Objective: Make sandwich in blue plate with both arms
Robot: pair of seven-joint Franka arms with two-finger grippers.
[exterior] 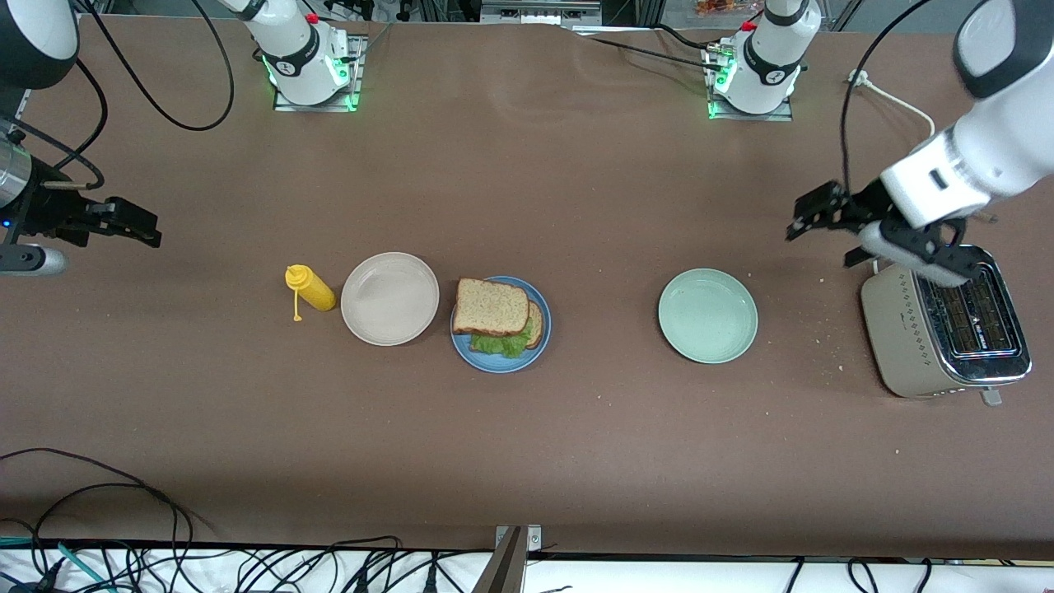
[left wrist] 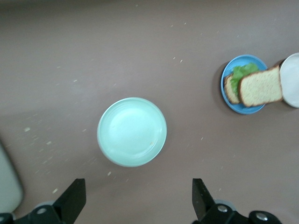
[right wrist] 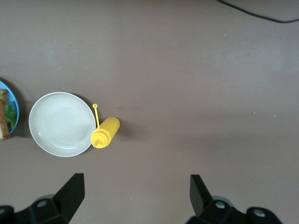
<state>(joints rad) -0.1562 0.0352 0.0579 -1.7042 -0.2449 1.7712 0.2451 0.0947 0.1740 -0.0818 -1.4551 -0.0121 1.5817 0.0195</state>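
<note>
Front view: sandwich (exterior: 496, 317) lies on blue plate (exterior: 501, 325), well apart from left gripper (exterior: 811, 216) and right gripper (exterior: 136, 224), both wide, empty.

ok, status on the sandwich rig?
Left gripper open, up beside toaster. Right gripper open, over its table end. Sandwich stacked on blue plate. Nothing in the way.
</note>
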